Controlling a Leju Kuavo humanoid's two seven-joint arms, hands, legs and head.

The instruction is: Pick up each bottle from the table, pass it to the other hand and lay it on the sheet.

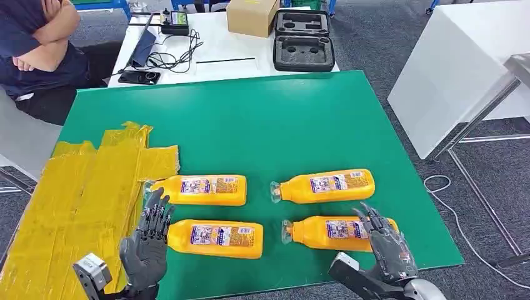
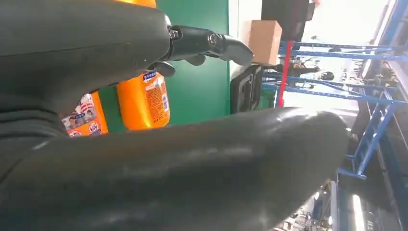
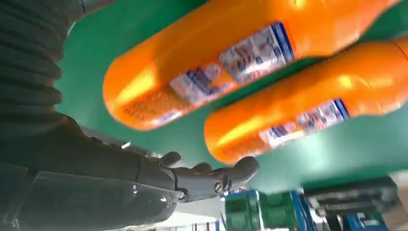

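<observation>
table: big green tabletop (image 1: 262, 119), with a patch of crinkly yellow sheet (image 1: 81, 194) taped down over its left side

bottles: four orange plastic bottles with printed labels and clear caps, all lying flat on the green in a two-by-two block, caps pointing left, none on the sheet

far left bottle (image 1: 203, 190): cap end right by the yellow sheet's edge

near left bottle (image 1: 215, 239): just in front of that one, left end close to the left hand

far right bottle (image 1: 326, 185): well apart from the sheet, lying a bit tilted

near right bottle (image 1: 334, 232): closest to the table's front edge on the right

left hand (image 1: 147, 240): hanging above the sheet/green border next to the near left bottle, fingers spread and pointing away from the robot, nothing in it, can't see it touching the bottle

right hand (image 1: 384, 240): over the base end of the near right bottle, fingers apart and empty, honestly can't tell if the fingertips are resting on it or just above; the right wrist view has two bottles looming right past the loose fingers (image 3: 211, 175)

behind the table: white desk (image 1: 219, 50) with a cardboard box (image 1: 251, 15), an open black foam-lined case (image 1: 304, 40), some cables and a dark phone

person: someone in a dark top (image 1: 37, 44) sitting at the far left corner with arms folded
</observation>
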